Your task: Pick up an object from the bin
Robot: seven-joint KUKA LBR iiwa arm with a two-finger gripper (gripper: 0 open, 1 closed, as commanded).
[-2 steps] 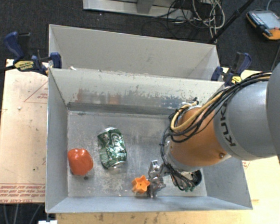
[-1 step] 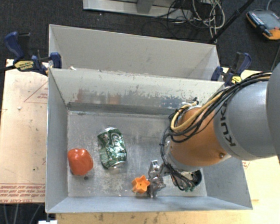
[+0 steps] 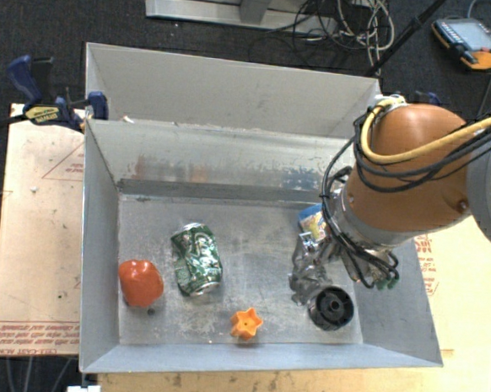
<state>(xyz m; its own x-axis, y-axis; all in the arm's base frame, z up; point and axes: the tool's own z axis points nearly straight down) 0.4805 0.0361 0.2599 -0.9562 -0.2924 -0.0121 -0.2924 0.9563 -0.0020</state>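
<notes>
My gripper (image 3: 306,276) hangs low over the right part of the bin floor, under the orange wrist cover. A black round disc-like part (image 3: 331,308) lies just to its lower right, close beside it. A blue and yellow packet (image 3: 312,222) sits just behind the gripper, half hidden by the arm. I see nothing held in the gripper. A small orange star-shaped toy (image 3: 246,323) lies on the floor to the gripper's lower left.
A crushed green can (image 3: 196,260) lies left of centre, and a red apple-like ball (image 3: 140,282) rests near the left wall. Bare bin floor lies between the can and the gripper. The arm and its cables cover the back part of the bin's right wall.
</notes>
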